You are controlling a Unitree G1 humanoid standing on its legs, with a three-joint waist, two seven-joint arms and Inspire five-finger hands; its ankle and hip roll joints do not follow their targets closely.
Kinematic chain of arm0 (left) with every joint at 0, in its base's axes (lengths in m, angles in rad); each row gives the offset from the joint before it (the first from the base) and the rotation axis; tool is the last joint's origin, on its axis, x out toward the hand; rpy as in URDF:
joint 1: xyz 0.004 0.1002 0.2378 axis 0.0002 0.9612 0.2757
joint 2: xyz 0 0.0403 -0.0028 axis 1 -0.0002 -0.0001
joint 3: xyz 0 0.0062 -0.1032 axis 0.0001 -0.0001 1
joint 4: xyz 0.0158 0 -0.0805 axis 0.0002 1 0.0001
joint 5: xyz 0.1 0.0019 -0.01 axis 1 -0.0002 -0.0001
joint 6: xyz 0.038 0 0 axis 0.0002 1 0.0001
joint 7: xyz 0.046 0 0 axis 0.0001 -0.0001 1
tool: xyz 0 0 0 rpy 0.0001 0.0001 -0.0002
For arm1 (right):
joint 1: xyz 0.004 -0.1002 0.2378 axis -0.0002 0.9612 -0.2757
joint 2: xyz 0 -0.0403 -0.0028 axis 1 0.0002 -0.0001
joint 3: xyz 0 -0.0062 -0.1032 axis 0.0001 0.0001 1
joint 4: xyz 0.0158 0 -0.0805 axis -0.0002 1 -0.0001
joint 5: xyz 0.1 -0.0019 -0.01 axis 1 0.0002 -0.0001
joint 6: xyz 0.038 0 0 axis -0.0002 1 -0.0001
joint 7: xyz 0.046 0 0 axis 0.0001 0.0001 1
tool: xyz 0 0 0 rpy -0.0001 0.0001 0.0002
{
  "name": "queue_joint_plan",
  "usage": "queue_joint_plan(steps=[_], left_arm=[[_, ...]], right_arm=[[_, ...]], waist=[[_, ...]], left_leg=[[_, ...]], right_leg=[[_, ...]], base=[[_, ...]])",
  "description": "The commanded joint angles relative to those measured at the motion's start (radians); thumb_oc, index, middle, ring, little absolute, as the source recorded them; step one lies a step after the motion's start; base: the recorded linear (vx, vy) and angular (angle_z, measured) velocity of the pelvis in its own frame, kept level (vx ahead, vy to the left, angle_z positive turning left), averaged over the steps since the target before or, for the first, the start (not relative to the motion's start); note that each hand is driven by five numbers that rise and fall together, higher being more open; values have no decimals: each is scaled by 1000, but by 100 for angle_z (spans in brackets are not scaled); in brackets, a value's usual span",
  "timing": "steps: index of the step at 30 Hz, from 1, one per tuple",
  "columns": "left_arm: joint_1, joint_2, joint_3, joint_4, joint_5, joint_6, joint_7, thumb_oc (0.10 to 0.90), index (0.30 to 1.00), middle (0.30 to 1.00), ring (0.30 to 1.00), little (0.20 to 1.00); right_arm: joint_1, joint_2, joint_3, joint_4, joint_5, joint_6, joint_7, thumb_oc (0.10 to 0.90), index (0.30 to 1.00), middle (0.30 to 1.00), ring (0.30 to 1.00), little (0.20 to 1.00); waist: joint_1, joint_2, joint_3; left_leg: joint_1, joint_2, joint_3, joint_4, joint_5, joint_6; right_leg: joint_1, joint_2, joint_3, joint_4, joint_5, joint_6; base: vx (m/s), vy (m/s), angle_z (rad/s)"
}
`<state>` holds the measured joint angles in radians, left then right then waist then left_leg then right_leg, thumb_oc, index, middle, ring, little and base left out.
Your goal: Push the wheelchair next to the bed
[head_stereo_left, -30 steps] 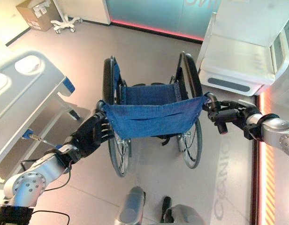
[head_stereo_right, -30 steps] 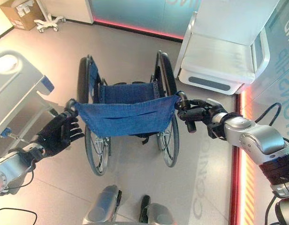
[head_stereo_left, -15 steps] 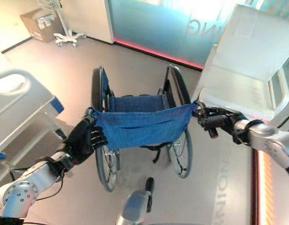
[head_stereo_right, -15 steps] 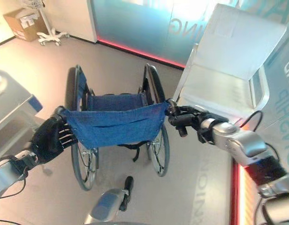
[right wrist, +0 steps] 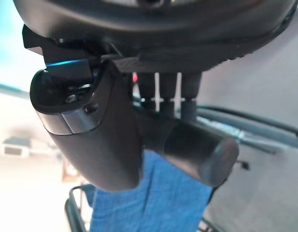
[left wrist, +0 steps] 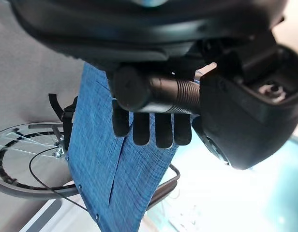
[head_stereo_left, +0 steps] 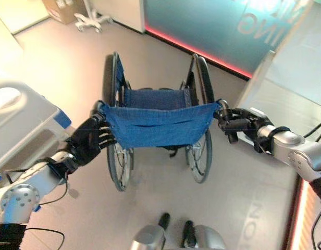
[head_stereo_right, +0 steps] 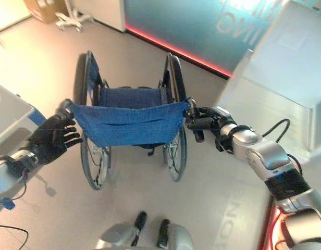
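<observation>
Gripping the wheelchair (head_stereo_left: 156, 125) handles with left hand (head_stereo_left: 93, 139) and right hand (head_stereo_left: 238, 124). Not beside the bed (head_stereo_left: 22, 122) yet; more pushing left.

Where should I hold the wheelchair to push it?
By the two push handles behind the blue backrest of the wheelchair, coming from the rear. They stick out backward, one per side. The left hand and right hand are each curled on a handle.
</observation>
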<state>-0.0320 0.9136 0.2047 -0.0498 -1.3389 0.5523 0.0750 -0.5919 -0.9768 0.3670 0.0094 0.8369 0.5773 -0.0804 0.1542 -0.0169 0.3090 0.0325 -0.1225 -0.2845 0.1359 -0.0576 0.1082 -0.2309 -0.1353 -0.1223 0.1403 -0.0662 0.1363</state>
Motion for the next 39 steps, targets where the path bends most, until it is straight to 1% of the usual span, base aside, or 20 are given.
queue_joint_plan(steps=[1,4,7,8,9,13,14,15,16,18,19,20,23,26,29,31,33,35,36,39], left_arm=[[-11,118,84,-109,-24,-150,-59,400,300,300,300,300],[54,82,108,-121,3,-162,-99,400,300,300,300,300],[99,66,137,-162,-34,-165,-82,400,300,300,300,300],[102,64,141,-166,-38,-166,-78,400,300,300,300,300],[122,42,154,-193,-41,-174,-68,400,300,300,300,300],[153,5,169,-234,-27,-171,-86,400,300,300,300,300],[150,0,167,-235,-21,-167,-88,400,300,300,300,300],[142,-4,160,-242,-2,-154,-91,400,300,300,300,300],[140,-2,159,-245,-2,-153,-88,400,300,300,300,300],[132,9,153,-246,-9,-160,-73,400,300,300,300,300],[125,12,147,-242,-7,-163,-65,400,300,300,300,300],[124,12,146,-241,-7,-163,-65,400,300,300,300,300],[122,-15,99,-238,36,-185,-53,400,300,300,300,300],[129,-32,74,-246,77,-219,-54,400,300,300,300,300],[99,-6,83,-237,67,-213,-48,400,300,300,300,300],[56,27,75,-220,27,-198,-26,400,300,300,300,300],[22,47,72,-199,16,-168,-26,400,300,300,300,300],[-23,76,60,-175,4,-145,-32,400,300,300,300,300],[-40,81,54,-168,-2,-136,-32,400,300,300,300,300],[-60,85,45,-158,-16,-125,-34,400,300,300,300,300]], right_arm=[[-213,-34,-1,-102,80,-52,22,400,300,300,300,300],[-277,-73,40,-97,129,-25,35,400,300,300,300,300],[-322,-90,85,-63,132,-31,81,400,300,300,300,300],[-328,-91,92,-62,133,-32,83,400,300,300,300,300],[-345,-101,126,-72,126,-44,89,400,300,300,300,300],[-377,-107,164,-100,113,-57,82,400,300,300,300,300],[-382,-107,166,-104,116,-54,79,400,300,300,300,300],[-392,-105,168,-131,130,-39,56,400,300,300,300,300],[-395,-102,170,-138,133,-34,49,400,300,300,300,300],[-408,-82,178,-157,134,-19,33,400,300,300,300,300],[-413,-66,182,-153,127,-16,35,400,300,300,300,300],[-413,-66,182,-153,126,-16,35,400,300,300,300,300],[-377,-16,179,-124,81,-38,36,400,300,300,300,300],[-311,20,155,-104,21,-68,41,400,300,300,300,300],[-286,78,152,-48,-30,-107,53,400,300,300,300,300],[-265,98,146,-24,-56,-120,69,400,300,300,300,300],[-254,94,144,-10,-51,-125,69,400,300,300,300,300],[-250,78,133,8,-51,-134,85,400,300,300,300,300],[-251,71,128,7,-47,-132,88,400,300,300,300,300],[-248,63,115,-4,-55,-129,103,400,300,300,300,300]], waist=[[31,-67,-68],[31,-74,-93],[31,-85,-114],[31,-87,-114],[38,-102,-109],[55,-118,-83],[57,-115,-79],[73,-114,-62],[77,-113,-60],[89,-106,-56],[95,-98,-60],[97,-101,-57],[140,-64,-64],[170,-46,-64],[181,-48,-78],[186,-58,-90],[187,-77,-104],[178,-89,-124],[169,-90,-131],[146,-84,-137]], left_leg=[[21,46,132,143,-152,-90],[47,90,117,180,-100,-115],[23,139,124,306,49,-161],[14,142,125,326,59,-163],[-42,144,135,469,132,-169],[-186,78,151,756,173,-156],[-204,73,152,771,165,-154],[-249,37,169,733,128,-138],[-250,33,176,701,122,-136],[-244,48,222,507,135,-138],[-242,69,249,370,159,-146],[-234,67,251,362,162,-145],[-285,80,312,9,279,-180],[-320,78,340,-131,353,-194],[-288,62,356,-139,284,-160],[-281,44,358,-81,238,-126],[-260,29,365,-66,208,-97],[-219,15,353,-70,183,-71],[-209,13,346,-68,177,-68],[-190,6,325,-53,156,-64]], right_leg=[[60,-107,20,-86,262,64],[89,-68,12,-57,220,69],[118,-8,-17,-24,167,14],[122,-5,-22,-24,164,8],[161,20,-30,-31,145,-33],[216,68,-19,-23,107,-92],[223,76,-21,-20,103,-95],[254,98,-19,-16,89,-98],[262,105,-19,-17,85,-98],[301,133,-27,-28,63,-99],[324,152,-39,-40,46,-101],[328,149,-37,-41,46,-100],[438,213,-52,-75,-15,-110],[516,250,-45,-74,-73,-124],[523,245,-43,-7,-118,-103],[526,226,-59,92,-93,-75],[510,203,-79,194,-7,-27],[448,200,-66,382,160,57],[422,208,-46,429,203,74],[370,190,-23,429,185,64]], base=[[437,-281,42],[443,-236,60],[335,-223,70],[311,-306,5],[289,-284,-11],[301,-273,3],[325,-200,40],[267,-132,42],[375,-155,57],[327,-85,45],[242,-43,12],[371,-18,-12],[464,5,-34],[556,3,-3],[381,35,0],[456,81,-12],[377,98,-15],[362,127,28],[314,96,28],[300,61,36]])
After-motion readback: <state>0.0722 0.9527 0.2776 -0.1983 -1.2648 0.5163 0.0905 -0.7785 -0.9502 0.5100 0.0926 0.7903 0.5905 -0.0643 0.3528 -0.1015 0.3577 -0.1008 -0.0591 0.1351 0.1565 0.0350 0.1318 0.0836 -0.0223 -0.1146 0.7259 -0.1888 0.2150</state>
